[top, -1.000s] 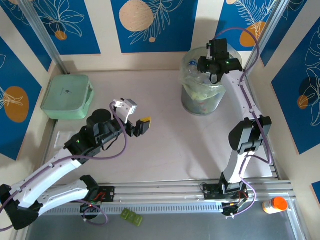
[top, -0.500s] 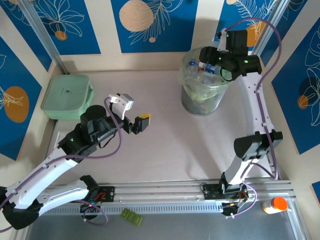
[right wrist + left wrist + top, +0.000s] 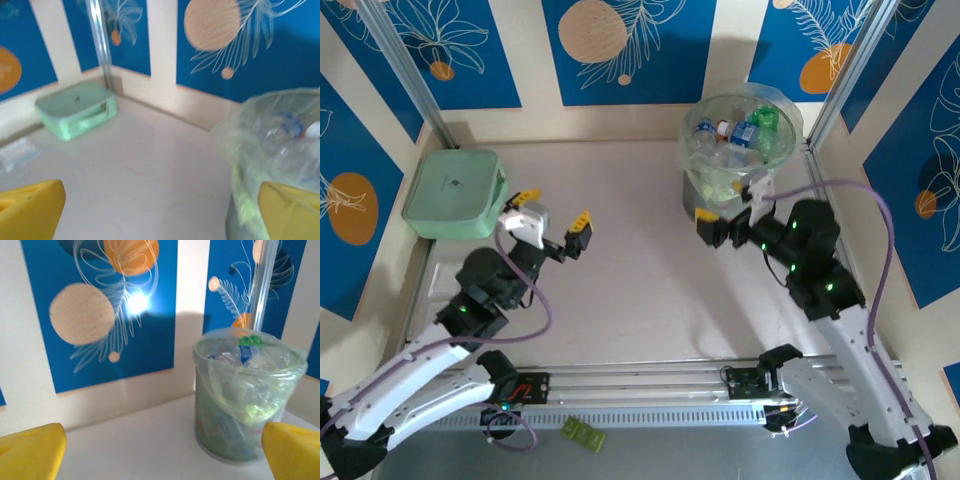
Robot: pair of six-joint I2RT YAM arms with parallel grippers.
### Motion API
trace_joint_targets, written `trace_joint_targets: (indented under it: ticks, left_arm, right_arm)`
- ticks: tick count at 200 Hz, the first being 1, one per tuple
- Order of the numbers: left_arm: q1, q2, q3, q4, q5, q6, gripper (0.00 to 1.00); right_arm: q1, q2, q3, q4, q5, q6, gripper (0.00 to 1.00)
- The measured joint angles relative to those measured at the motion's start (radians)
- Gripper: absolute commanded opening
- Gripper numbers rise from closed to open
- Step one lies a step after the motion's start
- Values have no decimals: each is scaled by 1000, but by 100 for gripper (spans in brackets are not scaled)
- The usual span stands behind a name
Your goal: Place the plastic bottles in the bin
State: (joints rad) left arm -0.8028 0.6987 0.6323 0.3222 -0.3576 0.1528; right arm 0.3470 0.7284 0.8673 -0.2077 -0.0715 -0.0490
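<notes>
Evidently the job is near its end. The crushed clear and green plastic bottles, with blue labels and coloured caps, lie heaped inside the tall round translucent bin lined with a greenish plastic bag. The heap reaches almost to the rim. The bin stands upright at the far right corner of the pale desk, probably so that the walls brace it and the right arm reaches it easily.

The right tool is raised high, just beside the bin's near wall. Its yellow-tipped fingers are spread fully and it grips nothing. In its own wrist view the right tool frames bare desk, with the bin bulging at the right edge and a flat pale-green lidded box far off in the corner.

The left tool is raised over the desk's left half, near the pale-green lidded box but apart from it. It too is spread wide and empty. It faces across the desk, so its camera looks straight at the bin between the fingers of the left tool.

Both tools being open and empty suits arms with nothing left to carry.
</notes>
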Motion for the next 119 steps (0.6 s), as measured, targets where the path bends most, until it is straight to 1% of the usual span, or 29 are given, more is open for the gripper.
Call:
trace_joint_targets:
  ticks: [8, 24, 34, 45, 54, 68, 102, 119]
  left_arm:
    - [0, 15, -53, 39, 9, 72, 99]
    - [2, 80, -94, 96, 9, 182, 99]
    - [8, 129, -108, 121, 9, 241, 99]
    - [23, 173, -118, 143, 10, 275, 99]
    - [45, 213, -124, 160, 13, 280, 99]
    - [105, 271, -143, 193, 12, 264, 99]
    - [300, 369, -231, 243, -10, 161, 99]
    - [368, 420, -256, 257, -23, 130, 99]
  right_arm:
    - [0, -35, -93, 42, 0, -31, 99]
    - [0, -77, -268, 130, 16, -84, 99]
    - [-2, -79, -359, 198, 35, -101, 99]
    - [-10, -63, -449, 275, 60, -103, 99]
    - [-30, -33, -507, 334, 67, -99, 99]
    - [-81, 38, -558, 414, 64, -97, 99]
    - [-164, 219, -566, 580, 78, -105, 99]
    - [-190, 291, -566, 637, 106, -108, 99]
